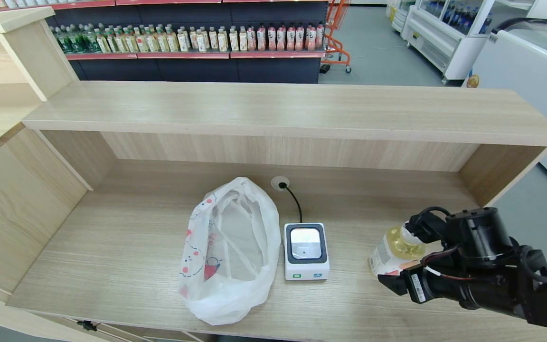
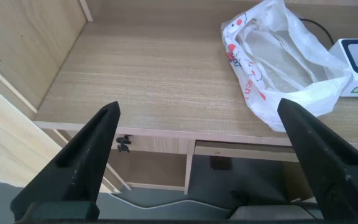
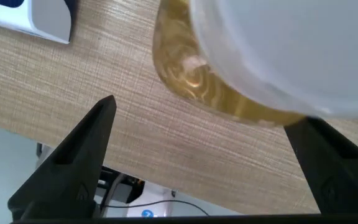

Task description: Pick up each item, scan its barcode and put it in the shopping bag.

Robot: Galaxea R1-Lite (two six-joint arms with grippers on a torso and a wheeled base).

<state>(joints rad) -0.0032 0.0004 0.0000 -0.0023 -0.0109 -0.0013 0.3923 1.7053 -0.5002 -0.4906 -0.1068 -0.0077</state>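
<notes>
Nearest, above the front edge of the wooden surface (image 2: pixel 154 68), left tool (image 2: pixel 199 107) spread wide, holding nothing. At the right end, right tool (image 3: pixel 204 115) also spread wide, flanking a white-capped bottle (image 1: pixel 390 251) of yellow liquid. Mid-surface, white shopping bag (image 1: pixel 228 251), mouth open, scanner (image 1: pixel 306 251) just beside it on the right. Behind, cable (image 1: pixel 295 202) into a grommet (image 1: pixel 280 183). Beyond, shelves (image 1: pixel 193 40) of drinks.

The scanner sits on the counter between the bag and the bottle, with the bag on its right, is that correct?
No. The scanner sits on the counter between the bag and the bottle, but the head view shows the bag on its left, not right.
</notes>
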